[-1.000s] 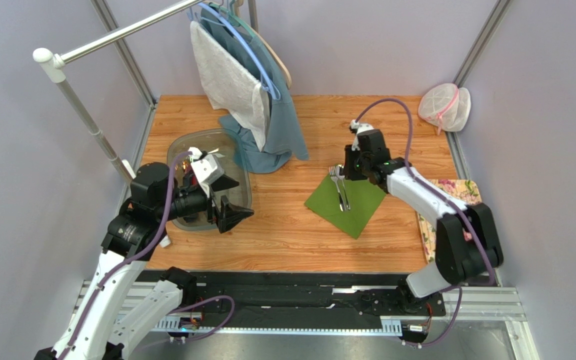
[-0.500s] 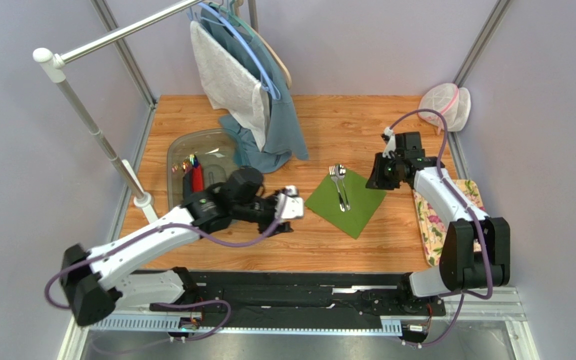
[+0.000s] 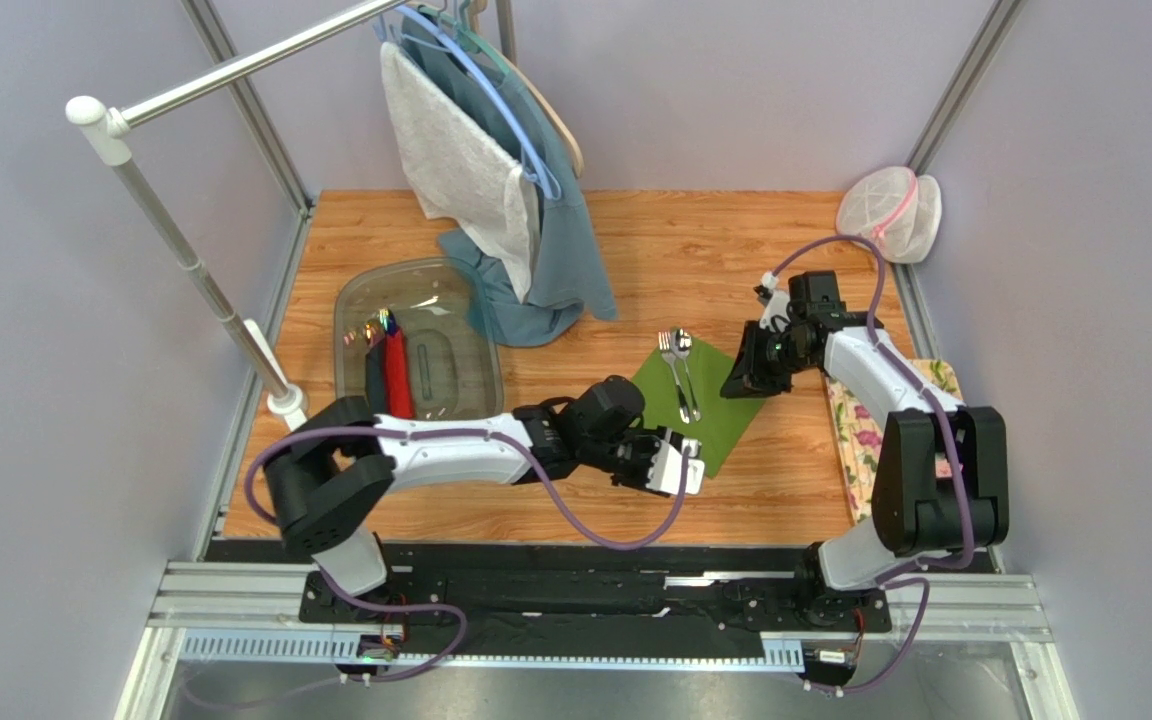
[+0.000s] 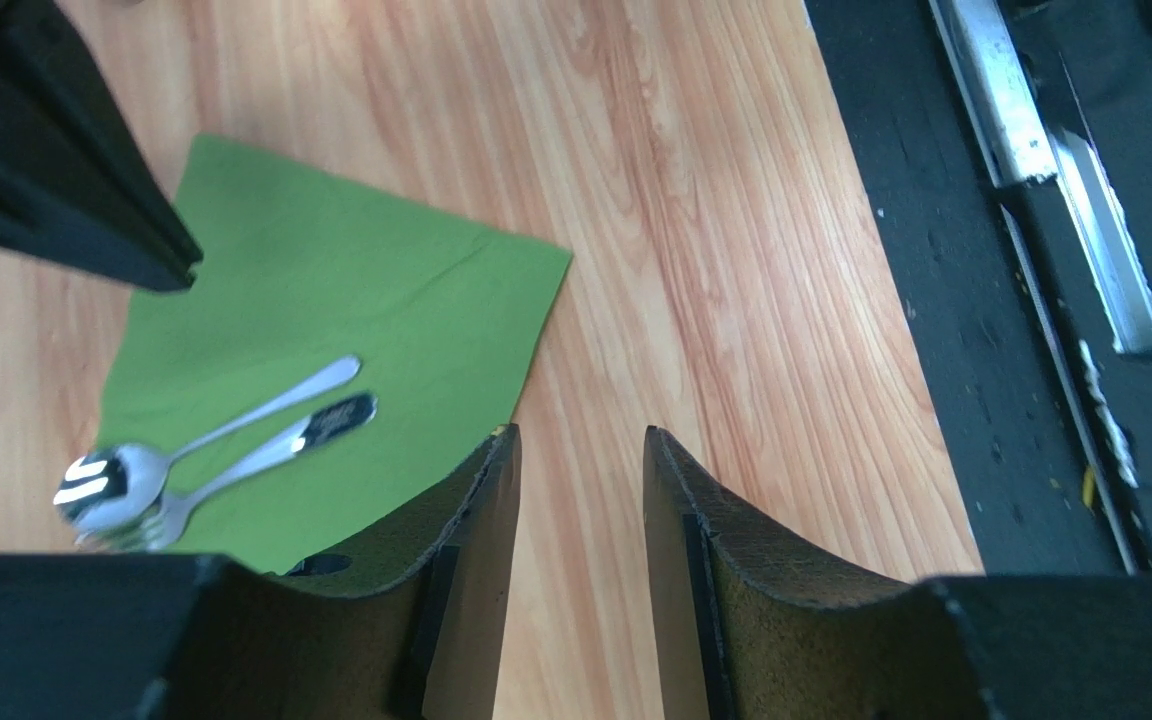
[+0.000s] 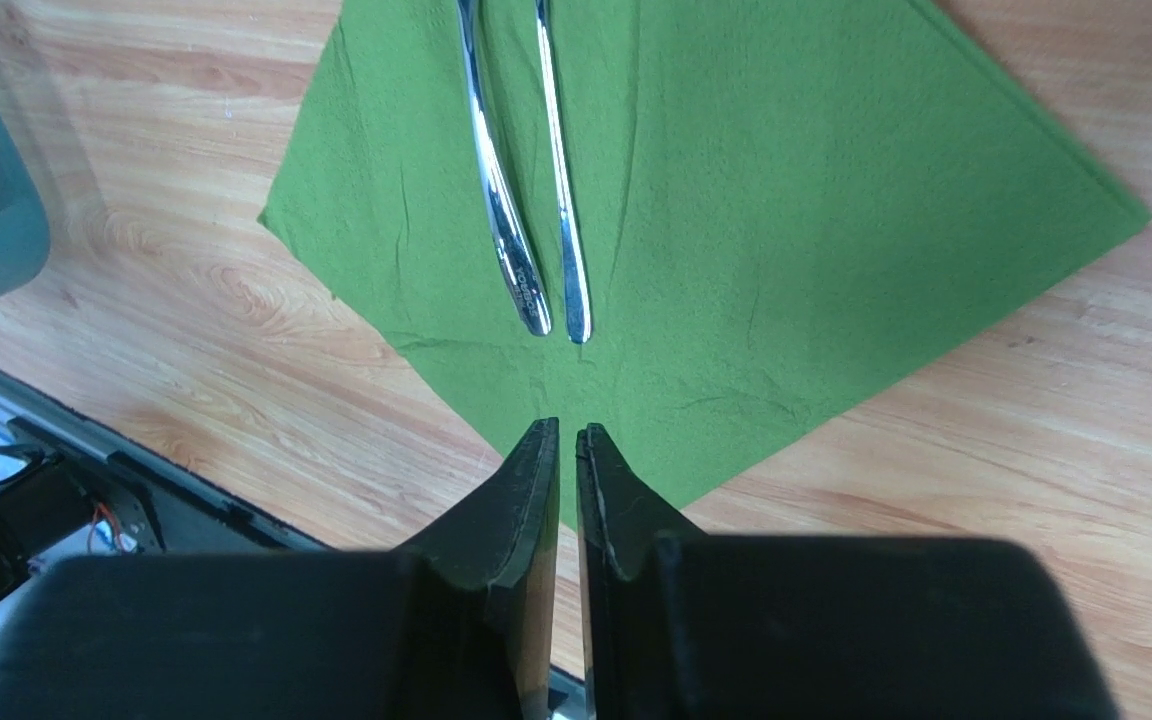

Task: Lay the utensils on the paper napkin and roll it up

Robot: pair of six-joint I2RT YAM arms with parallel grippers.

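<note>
1. Swinging away from the clear tub point(image 3: 432, 353), the left arm has crossed the wooden table point(image 3: 657, 255) to the near corner of the paper napkin point(image 3: 720, 402). The right arm has drawn back from over the utensils to the napkin's right edge.
2. The napkin is a thin, grass-green square lying flat and unrolled, turned corner-on like a diamond, mid-table and right of centre.
3. A fork point(image 3: 671, 360) and a spoon point(image 3: 684, 348) lie side by side on its far-left part, heads at the far corner.
4. The left arm is bent sharply at the elbow, its forearm reaching low across the table. The left gripper point(image 4: 575, 435) sits at the napkin's near corner with its jaws narrowed but apart, bare wood in the gap and nothing grasped. One finger point(image 4: 462, 525) overlaps the napkin's edge.
5. The right arm is bent at the elbow. The right gripper point(image 5: 567, 428) points down over the napkin's edge, jaws almost pressed together, pinching nothing.
</note>
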